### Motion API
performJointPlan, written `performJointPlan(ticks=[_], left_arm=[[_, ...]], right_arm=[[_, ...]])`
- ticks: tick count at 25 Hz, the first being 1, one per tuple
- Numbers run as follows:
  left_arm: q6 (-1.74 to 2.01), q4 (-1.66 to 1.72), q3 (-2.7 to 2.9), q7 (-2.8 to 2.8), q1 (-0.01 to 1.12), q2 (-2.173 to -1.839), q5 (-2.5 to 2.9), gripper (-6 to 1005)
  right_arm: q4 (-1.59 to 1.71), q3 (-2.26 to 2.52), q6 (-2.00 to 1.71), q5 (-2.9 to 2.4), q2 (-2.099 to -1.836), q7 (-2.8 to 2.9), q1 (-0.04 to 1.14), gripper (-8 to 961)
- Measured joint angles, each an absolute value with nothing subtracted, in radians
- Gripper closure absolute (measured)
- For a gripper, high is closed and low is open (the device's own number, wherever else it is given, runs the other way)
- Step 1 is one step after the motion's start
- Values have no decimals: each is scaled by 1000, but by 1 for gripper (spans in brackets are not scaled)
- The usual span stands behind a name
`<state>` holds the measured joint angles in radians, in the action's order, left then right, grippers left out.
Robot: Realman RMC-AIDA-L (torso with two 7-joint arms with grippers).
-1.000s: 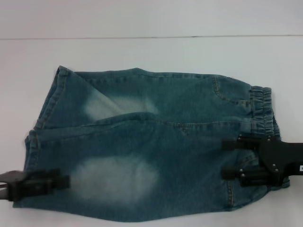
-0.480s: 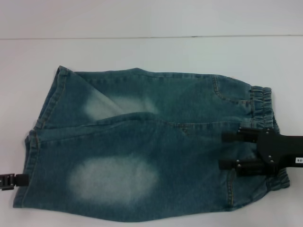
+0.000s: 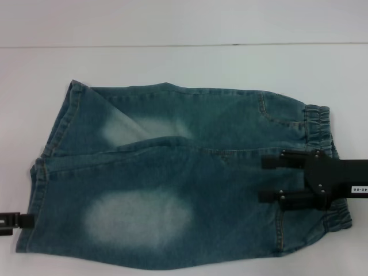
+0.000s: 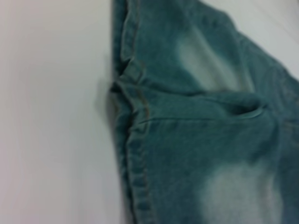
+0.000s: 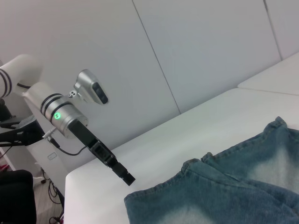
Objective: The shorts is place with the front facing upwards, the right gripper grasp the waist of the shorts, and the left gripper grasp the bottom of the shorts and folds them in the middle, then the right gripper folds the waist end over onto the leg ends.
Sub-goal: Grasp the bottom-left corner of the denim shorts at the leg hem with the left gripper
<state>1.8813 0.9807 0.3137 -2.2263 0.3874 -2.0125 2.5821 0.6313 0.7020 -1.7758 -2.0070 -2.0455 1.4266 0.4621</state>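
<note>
The right pincer (image 3: 276, 179) is held over the waist end of the shorts (image 3: 172, 172), its two fingers spread apart and pointing toward the legs; nothing is gripped between them. The gathered waist of the shorts (image 3: 322, 129) is seen just beside it, toward the bench's right edge. The left pincer (image 5: 125, 177) is found off the cloth, just beside the leg ends (image 3: 40, 172) near the left edge of the white bench (image 3: 184, 63); whether it is released or clenched cannot be told. The shorts are spread flat, lengthwise across the bench, stopping short of its near edge.
</note>
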Motion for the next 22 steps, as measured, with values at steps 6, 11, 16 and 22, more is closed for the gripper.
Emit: performJointPlan(ticks=[6, 11, 16, 22], left_arm=[[1851, 978, 317, -2237, 397, -2017, 2646, 156], [1848, 969, 318, -2239, 398, -2017, 2662, 169], [1842, 956, 319, -2239, 401, -2020, 2668, 181], [1828, 952, 341, -2247, 402, -2030, 2671, 197]], right_arm=[[628, 700, -1775, -2008, -2046, 1427, 471, 54], [628, 702, -1775, -2008, -2047, 1426, 477, 53], [626, 705, -1759, -2008, -2048, 1424, 479, 53], [624, 706, -1758, -2008, -2049, 1426, 478, 53]])
